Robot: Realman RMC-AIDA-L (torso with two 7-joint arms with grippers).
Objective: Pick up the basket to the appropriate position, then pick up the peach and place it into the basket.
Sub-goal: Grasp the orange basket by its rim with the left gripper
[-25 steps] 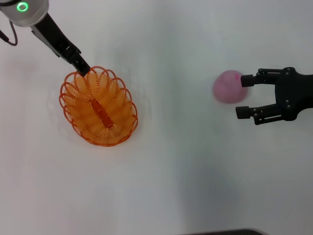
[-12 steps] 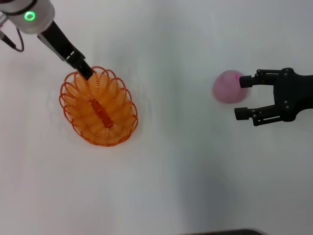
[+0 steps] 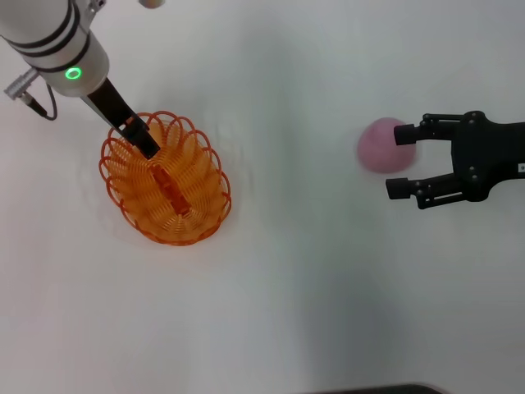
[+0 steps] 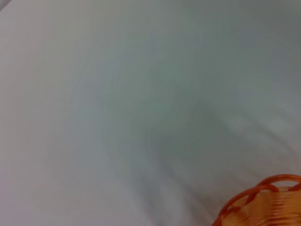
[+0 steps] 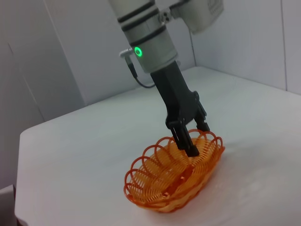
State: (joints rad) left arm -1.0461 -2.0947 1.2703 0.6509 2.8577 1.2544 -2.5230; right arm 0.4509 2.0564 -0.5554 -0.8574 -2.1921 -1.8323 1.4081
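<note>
Basket (image 3: 165,180) sits on the left of the white table (image 3: 295,271) in the head view, and the left gripper (image 3: 141,139) is down at its far rim, fingers wide apart, dipping just inside the loops; they are not clamping the wire. Over on the right, the peach (image 3: 382,144) rests on the table, well apart from the basket. The right gripper (image 3: 400,161) is open wide, one fingertip above the peach's edge, nothing held.

Left wrist view: bare table and only a corner of the basket rim (image 4: 263,200).

Right wrist view: the left gripper (image 5: 189,140) points down into the basket (image 5: 174,172) near one end, the basket flat on the table.
</note>
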